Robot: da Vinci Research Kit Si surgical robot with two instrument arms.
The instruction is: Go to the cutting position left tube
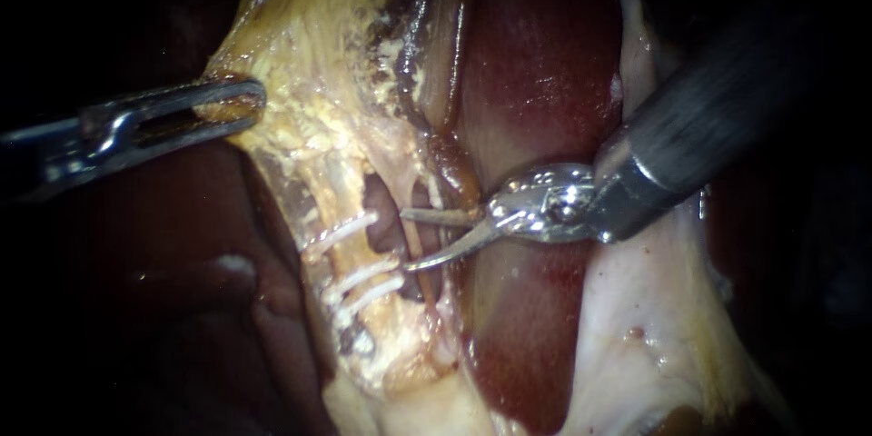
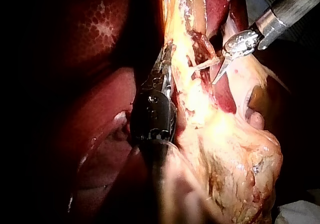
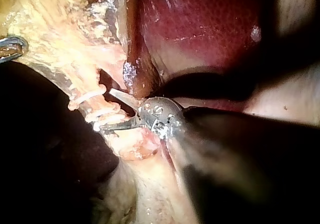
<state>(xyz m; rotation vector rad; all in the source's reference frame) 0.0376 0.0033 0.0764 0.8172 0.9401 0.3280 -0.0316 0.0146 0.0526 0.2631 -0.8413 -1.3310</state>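
At nine o'clock the left instrument (image 1: pixel 227 107) claw pinches tissue (image 1: pixel 300 82) for tension; the right instrument (image 1: pixel 406 240) claw, spread, faces the left tube (image 1: pixel 348 254).

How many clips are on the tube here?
3. One clip lies uppermost on the tube, left of the right instrument, whose jaws are open. After a gap, two more sit close together below. Tissue may hide others.

left instrument (image 1: pixel 252 109): slim silver metal, slotted tip | right instrument (image 1: pixel 406 239): dark grey shaft, shiny riveted wrist
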